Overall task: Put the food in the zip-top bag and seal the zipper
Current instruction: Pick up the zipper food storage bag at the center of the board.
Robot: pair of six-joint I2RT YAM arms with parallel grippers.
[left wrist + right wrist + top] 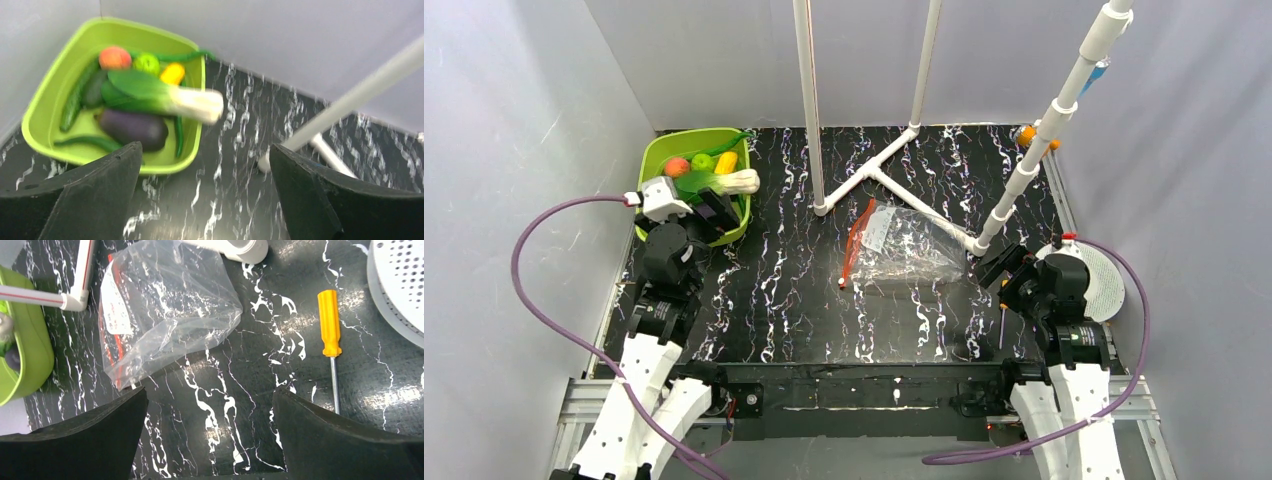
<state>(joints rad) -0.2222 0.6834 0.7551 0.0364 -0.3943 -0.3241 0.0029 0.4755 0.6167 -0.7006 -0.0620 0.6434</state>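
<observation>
The food lies in a lime-green tray [662,150] at the back left: a white-stalked leafy vegetable [165,97], a purple eggplant [132,128], a round lime-green fruit [146,63], a yellow piece [172,73], a red-orange fruit [114,57] and long green pods [75,102]. The clear zip-top bag [904,250] lies flat mid-table, its red-orange zipper [856,240] on its left edge; it also shows in the right wrist view [165,305]. My left gripper [709,212] is open and empty at the tray's near right corner. My right gripper [999,268] is open and empty just right of the bag.
A white PVC pipe frame [874,170] stands behind the bag, with a slanted pipe [1044,130] at the right. An orange-handled screwdriver [330,330] lies right of the bag. A white perforated disc [1112,285] sits at the right edge.
</observation>
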